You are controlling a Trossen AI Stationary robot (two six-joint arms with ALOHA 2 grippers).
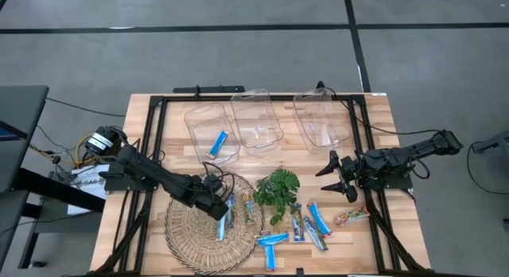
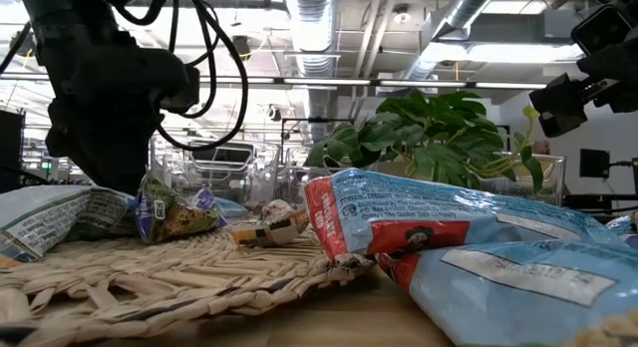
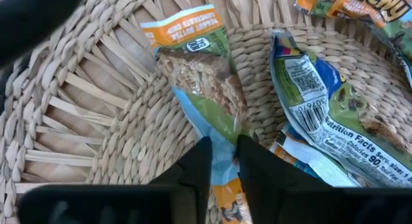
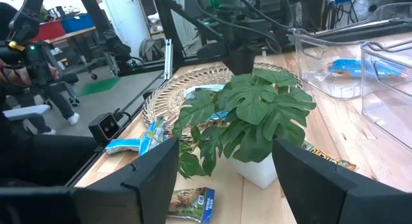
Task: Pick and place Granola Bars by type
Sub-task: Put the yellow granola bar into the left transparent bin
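Several granola bars lie on a round woven tray (image 1: 195, 229), and more lie on the table near a small potted plant (image 1: 278, 193): blue ones (image 1: 270, 239), (image 1: 318, 220) and a tan one (image 1: 350, 217). One blue bar (image 1: 219, 142) lies in the left clear bin. My left gripper (image 1: 223, 214) is low over the tray's right part, shut on a green and orange wrapped bar (image 3: 199, 76). A blue and green bar (image 3: 322, 108) lies beside it. My right gripper (image 1: 334, 175) hangs open, right of the plant, touching nothing. My left gripper pinches the green and orange bar between its two fingers (image 3: 196, 163) near the bar's middle. It comes from above, slanting down, in line with the bar's length. The rest of the bar lies flat on the woven tray.
Three clear plastic bins (image 1: 256, 122) stand in a row along the far side; the middle and right ones (image 1: 322, 122) hold nothing I can see. The plant (image 4: 248, 118) stands between the two grippers. A black frame (image 1: 159, 126) rims the wooden table. Large blue wrappers (image 2: 449, 222) fill the low view's foreground.
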